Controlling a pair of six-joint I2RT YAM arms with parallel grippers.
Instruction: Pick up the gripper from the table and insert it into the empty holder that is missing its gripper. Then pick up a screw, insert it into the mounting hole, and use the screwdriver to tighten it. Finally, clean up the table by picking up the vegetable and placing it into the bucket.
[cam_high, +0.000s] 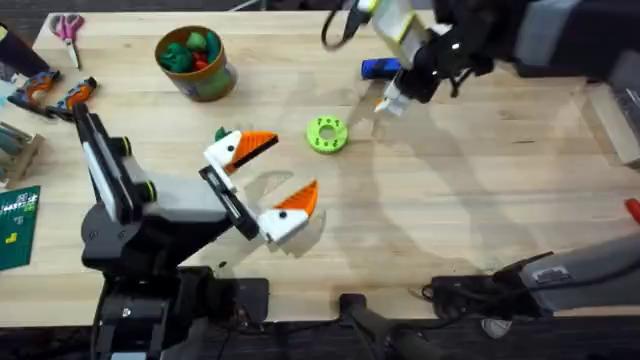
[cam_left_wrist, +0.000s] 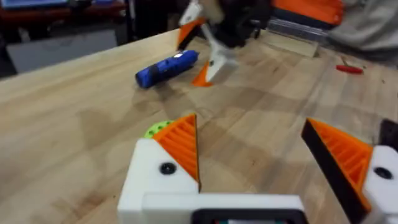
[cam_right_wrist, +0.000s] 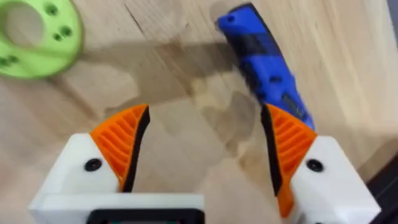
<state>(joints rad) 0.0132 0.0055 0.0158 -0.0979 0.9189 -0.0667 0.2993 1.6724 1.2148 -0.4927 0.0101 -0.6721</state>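
Orange ribbed pads line the white fingers of both grippers. The left gripper (cam_high: 262, 180) sits low over the middle of the wooden table (cam_high: 480, 200), its jaws spread wide with nothing between them. One finger lies near a green leafy scrap (cam_high: 221, 134) that may be the vegetable; it is too small to identify.

The right gripper (cam_high: 388, 100) hangs over the far middle of the table, jaws also spread and empty. In the right wrist view its gripper (cam_right_wrist: 205, 155) frames bare wood, with the screwdriver (cam_right_wrist: 264, 65) lying flat just beyond one fingertip; contact cannot be determined. The overhead view shows the blue screwdriver (cam_high: 380, 68) just behind this gripper.

A green disc (cam_high: 327, 134) with holes lies flat on the table between the two grippers, apart from both.

The bucket (cam_high: 195, 62) stands upright at the far left, well apart from both grippers, with green and red toy vegetables inside.

In the left wrist view, the left gripper (cam_left_wrist: 267, 155) points toward the screwdriver (cam_left_wrist: 166, 67) and the right gripper (cam_left_wrist: 208, 65) beside it. No loose orange fingertip can be identified with certainty.
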